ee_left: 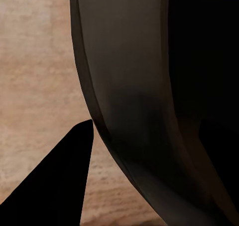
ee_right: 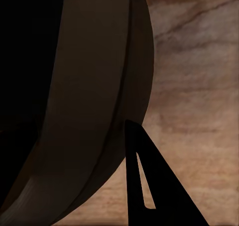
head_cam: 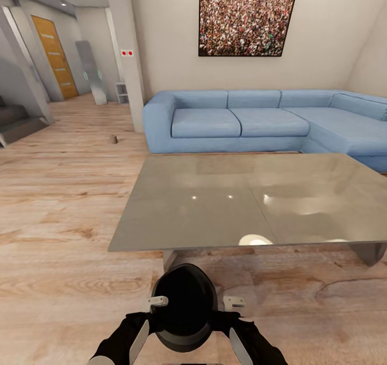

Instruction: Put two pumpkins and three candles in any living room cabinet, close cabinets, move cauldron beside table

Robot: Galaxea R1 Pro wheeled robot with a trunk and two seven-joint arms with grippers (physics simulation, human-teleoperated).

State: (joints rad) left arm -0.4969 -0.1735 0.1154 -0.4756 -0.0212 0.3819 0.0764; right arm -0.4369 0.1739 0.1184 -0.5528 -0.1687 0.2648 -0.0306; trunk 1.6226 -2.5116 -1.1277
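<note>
The black round cauldron [head_cam: 184,306] hangs low in front of me, just short of the near edge of the grey glass-topped table [head_cam: 215,204]. My left gripper [head_cam: 158,301] clamps its left rim and my right gripper [head_cam: 234,303] its right rim. In the left wrist view a dark finger [ee_left: 64,181] lies against the cauldron's outer wall [ee_left: 129,86]; in the right wrist view a finger [ee_right: 149,186] does the same on the wall [ee_right: 94,86]. One small grey-brown candle [head_cam: 113,138] stands on the floor left of the sofa. The pumpkins and cabinet are out of view.
A long blue corner sofa [head_cam: 258,120] runs behind the table under a framed picture [head_cam: 247,18]. Open wood floor [head_cam: 59,214] stretches to the left toward a hallway with an orange door [head_cam: 54,56] and a stair foot [head_cam: 19,123].
</note>
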